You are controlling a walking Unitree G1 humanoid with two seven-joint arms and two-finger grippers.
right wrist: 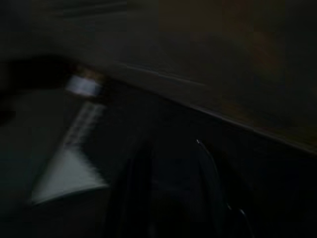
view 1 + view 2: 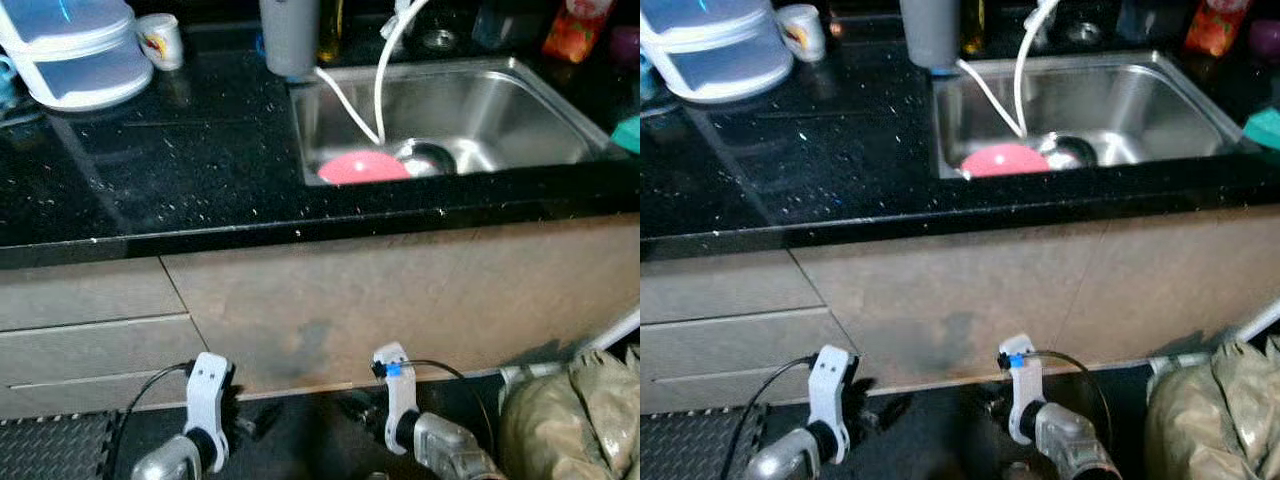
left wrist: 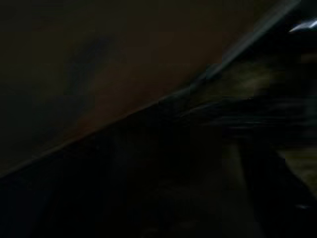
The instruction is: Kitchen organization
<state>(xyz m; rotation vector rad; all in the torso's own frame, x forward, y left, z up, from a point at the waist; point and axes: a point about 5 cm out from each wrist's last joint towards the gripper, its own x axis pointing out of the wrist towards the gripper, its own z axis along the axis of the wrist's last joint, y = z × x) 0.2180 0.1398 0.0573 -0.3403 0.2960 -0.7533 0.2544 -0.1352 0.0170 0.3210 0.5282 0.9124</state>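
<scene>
A pink bowl (image 2: 363, 167) lies upside down in the steel sink (image 2: 530, 100), beside a steel bowl (image 2: 432, 157). A white hose (image 2: 380, 85) loops down into the basin. On the black countertop (image 2: 180, 160) stand a white mug (image 2: 162, 42), a stacked translucent container (image 2: 75, 55) and a grey canister (image 2: 289, 35). Both arms hang low in front of the cabinet, well below the counter. The left arm's white wrist mount (image 2: 208, 400) and the right arm's wrist mount (image 2: 398, 400) are near the floor. Both wrist views are very dark.
Beige cabinet fronts and drawers (image 2: 90, 330) face me under the counter. A crumpled olive bag (image 2: 575, 425) sits on the floor at right, a black ribbed mat (image 2: 50, 450) at left. A red packet (image 2: 575, 28) and a teal item (image 2: 628, 132) flank the sink's far right.
</scene>
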